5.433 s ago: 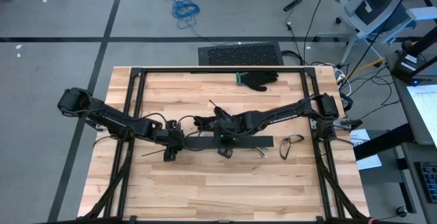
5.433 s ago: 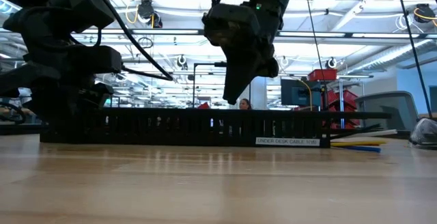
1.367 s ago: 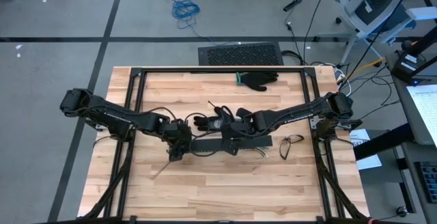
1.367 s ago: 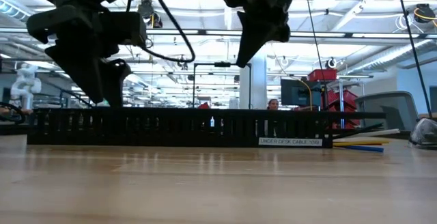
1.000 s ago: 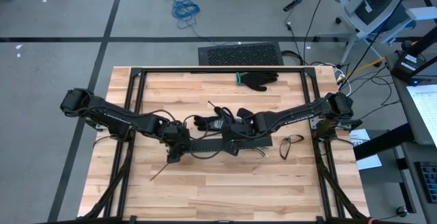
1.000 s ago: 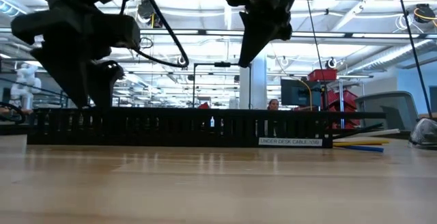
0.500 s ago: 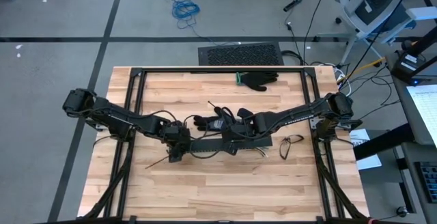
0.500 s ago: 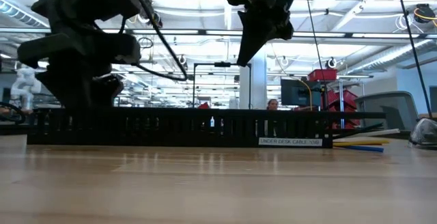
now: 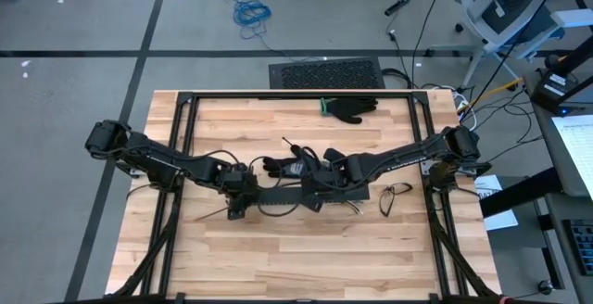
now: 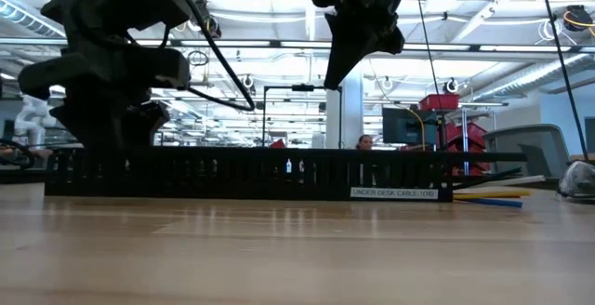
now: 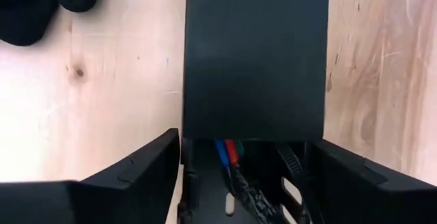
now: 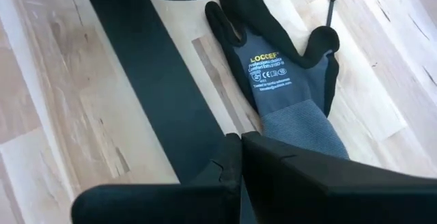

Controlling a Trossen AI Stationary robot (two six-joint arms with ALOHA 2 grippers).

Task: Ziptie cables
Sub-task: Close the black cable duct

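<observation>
A long black slotted channel (image 9: 352,193) lies across the middle of the table. Its left end (image 11: 252,60) sits between the fingers of my left gripper (image 9: 237,208), which is closing on it. Blue and red cables (image 11: 227,152) show inside that end, beside a ridged strap (image 11: 290,162). More cables, yellow and blue (image 10: 483,198), stick out of the channel's right end. My right gripper (image 10: 337,72) hangs shut over the channel's middle, well clear of it and holding nothing. My left gripper straddles the channel's left end, one finger (image 11: 147,173) against each long side (image 11: 188,125). The fingers come steeply from above and lie across the channel. The channel rests flat on the table.
A grey and black glove (image 12: 280,80) lies just beyond the channel, near my right gripper. A second black glove (image 9: 352,107) lies by the far edge. A pair of glasses (image 9: 397,193) lies right of the channel. A thin dark strip (image 9: 211,216) sticks out near my left gripper.
My left gripper has sunk onto the channel's left end. That end has shifted a little, while the right end stayed where it was.
</observation>
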